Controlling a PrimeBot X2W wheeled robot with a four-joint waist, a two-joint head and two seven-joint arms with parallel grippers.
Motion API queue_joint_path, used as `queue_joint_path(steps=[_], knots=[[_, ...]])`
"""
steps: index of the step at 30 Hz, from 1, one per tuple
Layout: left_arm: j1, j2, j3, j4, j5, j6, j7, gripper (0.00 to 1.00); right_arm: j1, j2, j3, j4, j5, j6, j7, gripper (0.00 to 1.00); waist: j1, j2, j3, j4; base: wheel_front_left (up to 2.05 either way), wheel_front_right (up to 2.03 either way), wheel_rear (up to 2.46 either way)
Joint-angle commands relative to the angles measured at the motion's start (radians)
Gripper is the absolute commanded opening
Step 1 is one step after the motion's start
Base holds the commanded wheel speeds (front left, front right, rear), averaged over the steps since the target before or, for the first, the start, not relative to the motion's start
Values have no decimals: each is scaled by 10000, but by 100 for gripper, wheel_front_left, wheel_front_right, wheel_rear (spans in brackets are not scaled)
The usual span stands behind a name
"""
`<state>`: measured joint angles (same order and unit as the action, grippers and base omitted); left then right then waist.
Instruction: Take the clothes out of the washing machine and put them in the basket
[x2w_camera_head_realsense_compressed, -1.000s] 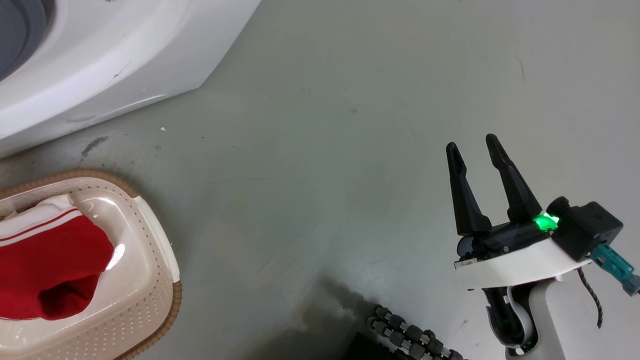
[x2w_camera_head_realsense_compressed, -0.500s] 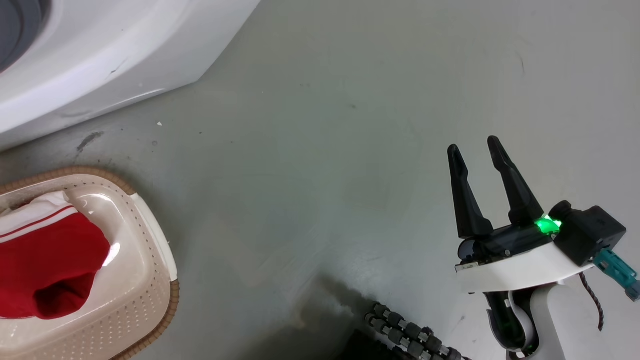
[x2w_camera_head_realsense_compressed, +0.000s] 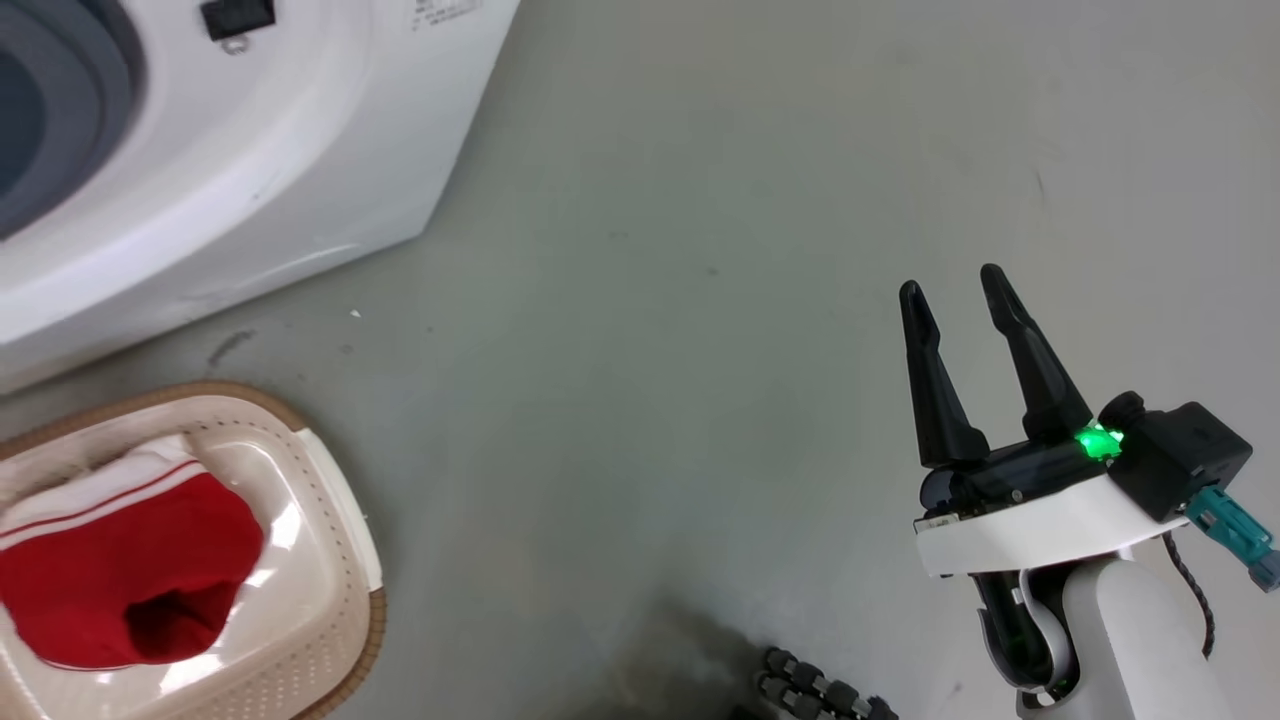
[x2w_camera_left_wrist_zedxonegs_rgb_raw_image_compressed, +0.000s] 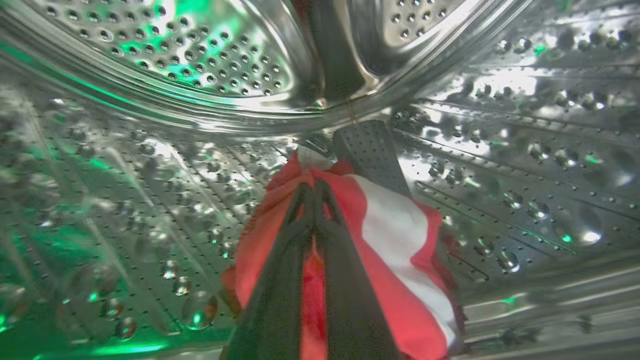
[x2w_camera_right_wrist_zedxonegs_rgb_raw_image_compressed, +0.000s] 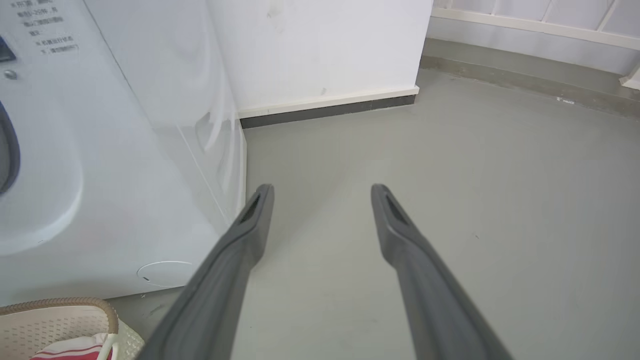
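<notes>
**Left gripper (x2w_camera_left_wrist_zedxonegs_rgb_raw_image_compressed: 314, 189) pinching a red garment (x2w_camera_left_wrist_zedxonegs_rgb_raw_image_compressed: 395, 235) deep in the drum (x2w_camera_left_wrist_zedxonegs_rgb_raw_image_compressed: 200, 55) of the washing machine (x2w_camera_head_realsense_compressed: 300, 150)**

Its fingers are pressed together on a fold of the cloth, which lies bunched on the drum floor at 6 o'clock in the left wrist view. The garment looks light, limp and apt to drape or snag on the door ring. A deep pinch through a thick bunched fold should hold better than the thin white edge. The right gripper (x2w_camera_head_realsense_compressed: 950, 280) hangs spread and empty at 4 o'clock in the head view. The basket (x2w_camera_head_realsense_compressed: 345, 530), at 8 o'clock, holds another red piece (x2w_camera_head_realsense_compressed: 120, 590).
</notes>
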<state>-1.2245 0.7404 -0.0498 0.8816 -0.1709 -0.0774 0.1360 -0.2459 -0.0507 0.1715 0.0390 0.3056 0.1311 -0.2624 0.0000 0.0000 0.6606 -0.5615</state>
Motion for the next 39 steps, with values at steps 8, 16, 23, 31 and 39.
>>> queue_joint_path(steps=[8,16,23,31,39], knots=[[1181,-957,245,983,-513,267,-2472,0,234,7,-306,208,-367,-7,-34,100,0,0,-1501,528,0,0,0],[2581,-1962,546,1011,-1054,465,-3871,0,638,4,-575,432,-799,-7,-34,100,0,0,-2894,975,0,0,0],[4201,-2849,651,-390,-1244,775,-4016,0,1091,5,-843,337,-1072,-7,150,100,0,0,-4007,1506,0,0,0],[6035,-3765,341,-3403,-1279,1274,-3623,0,1545,5,-1193,-62,-1273,-7,527,100,0,0,-4731,2261,0,0,0],[7678,-4115,-116,-7249,-1139,1785,-2286,0,1786,7,-1361,-500,-1421,-7,833,100,0,0,-5012,3070,0,0,0]])
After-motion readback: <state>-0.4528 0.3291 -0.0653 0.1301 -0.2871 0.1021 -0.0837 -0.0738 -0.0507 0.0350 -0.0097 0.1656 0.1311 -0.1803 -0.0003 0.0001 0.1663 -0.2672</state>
